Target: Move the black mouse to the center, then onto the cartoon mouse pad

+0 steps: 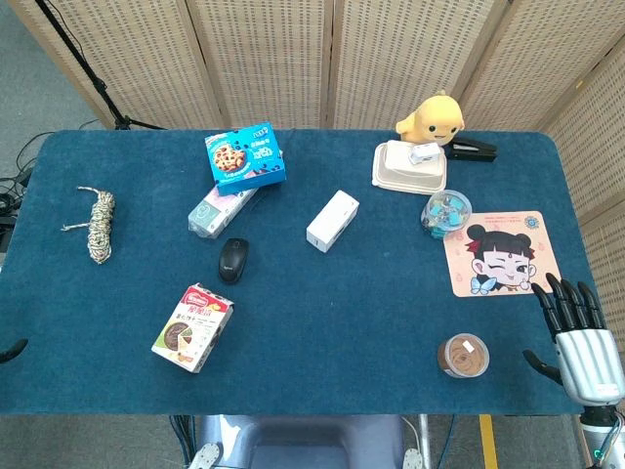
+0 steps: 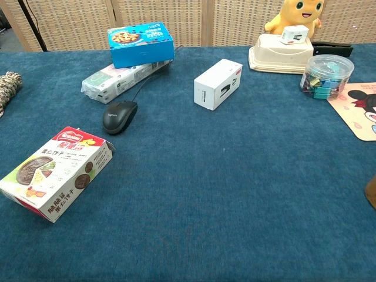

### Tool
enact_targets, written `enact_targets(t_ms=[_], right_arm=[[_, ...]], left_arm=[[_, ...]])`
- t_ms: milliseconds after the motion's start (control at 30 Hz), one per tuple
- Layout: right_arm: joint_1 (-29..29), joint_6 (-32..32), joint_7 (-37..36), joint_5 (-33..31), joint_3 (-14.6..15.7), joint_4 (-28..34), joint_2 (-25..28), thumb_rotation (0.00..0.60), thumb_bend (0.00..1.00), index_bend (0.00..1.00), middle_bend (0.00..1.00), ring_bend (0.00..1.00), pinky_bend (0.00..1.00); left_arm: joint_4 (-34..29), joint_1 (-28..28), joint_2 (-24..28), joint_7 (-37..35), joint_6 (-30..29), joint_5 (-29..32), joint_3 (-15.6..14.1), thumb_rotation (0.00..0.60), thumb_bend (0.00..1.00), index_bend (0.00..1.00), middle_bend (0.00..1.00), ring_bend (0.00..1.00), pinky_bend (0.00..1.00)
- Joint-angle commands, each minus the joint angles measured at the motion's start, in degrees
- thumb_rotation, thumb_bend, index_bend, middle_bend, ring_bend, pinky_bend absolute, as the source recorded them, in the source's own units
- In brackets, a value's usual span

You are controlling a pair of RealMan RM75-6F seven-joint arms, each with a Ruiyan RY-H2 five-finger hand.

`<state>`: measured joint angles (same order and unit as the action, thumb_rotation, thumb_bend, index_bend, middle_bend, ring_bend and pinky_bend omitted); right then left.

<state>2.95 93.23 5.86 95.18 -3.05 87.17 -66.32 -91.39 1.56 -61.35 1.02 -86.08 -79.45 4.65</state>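
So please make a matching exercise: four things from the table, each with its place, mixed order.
Things:
1. black mouse
2. cartoon mouse pad
3. rope bundle
4. yellow plush toy

Places:
A. far edge, behind the cream box
B. near the table's left end
C. right side, just ahead of the right hand
D. left of centre, below the blue cookie box

Pairs: 1-D, 2-C, 3-B, 4-A

- Head view: mounted high, looks steeply down and covers the whole blue table back to the folding screens.
- Chest view: mounted low, close to the near edge, faces forward.
- Both share the black mouse and white box.
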Motion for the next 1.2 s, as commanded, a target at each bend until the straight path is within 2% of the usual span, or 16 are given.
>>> enact_targets(t_ms=[33,433,500,633,800,900,1000,1100,1200], right_arm=[[0.02,0.09,-0.74,0.32,0.16,0.20,0.26,0.600,0.00,0.00,0.00,0.00,0.00],[0.02,-0.32,-2.41,0.01,0.39,1.16,0.95,0.600,0.00,0.00,0.00,0.00,0.00],[0.20,-0.93,-2.48,-0.16,0.50,1.02,0.91,0.600,0.00,0.00,0.00,0.00,0.00],[0.35,-1.17,-2.21,-1.00,0.02,0.89,0.67,0.600,0.00,0.00,0.00,0.00,0.00],[0.57,-1.92,-0.82,-2.68,-0.69,0.38,-0.09,0.600,0.00,0.00,0.00,0.00,0.00],[1.09,-3.30,0.10,-4.07,-1.13,-0.19,-0.80,0.600,0.00,0.00,0.00,0.00,0.00],[1.48,-4.49,0.90,-5.35,-1.45,-0.75,-1.41,0.600,0.00,0.00,0.00,0.00,0.00],[1.69,-5.08,1.42,-6.22,-1.74,-1.03,-1.76,0.600,0.00,0.00,0.00,0.00,0.00],[1.96,-5.67,2.14,-7.50,-2.30,-1.55,-2.27,0.600,0.00,0.00,0.00,0.00,0.00]], left_arm=[[0.19,0.27,-0.15,0.30,0.45,-0.17,-0.14,0.600,0.00,0.00,0.00,0.00,0.00],[1.04,2.09,-0.54,1.38,2.41,-2.06,-0.59,0.600,0.00,0.00,0.00,0.00,0.00],[3.60,4.64,-1.69,5.26,4.29,-3.81,-0.33,0.600,0.00,0.00,0.00,0.00,0.00],[8.16,8.88,-3.29,7.84,8.10,-5.92,0.18,0.600,0.00,0.00,0.00,0.00,0.00],[18.79,15.18,-5.82,6.52,10.94,-14.30,-1.15,0.600,0.00,0.00,0.00,0.00,0.00],[30.38,20.27,-9.78,-0.70,8.75,-22.36,-2.56,0.600,0.00,0.00,0.00,0.00,0.00],[42.62,24.32,-14.71,-7.50,5.16,-27.51,-3.74,0.600,0.00,0.00,0.00,0.00,0.00],[50.85,26.99,-18.36,-11.44,3.66,-29.59,-4.65,0.600,0.00,0.00,0.00,0.00,0.00],[58.99,31.32,-22.61,-13.91,4.73,-31.70,-6.25,0.600,0.00,0.00,0.00,0.00,0.00]])
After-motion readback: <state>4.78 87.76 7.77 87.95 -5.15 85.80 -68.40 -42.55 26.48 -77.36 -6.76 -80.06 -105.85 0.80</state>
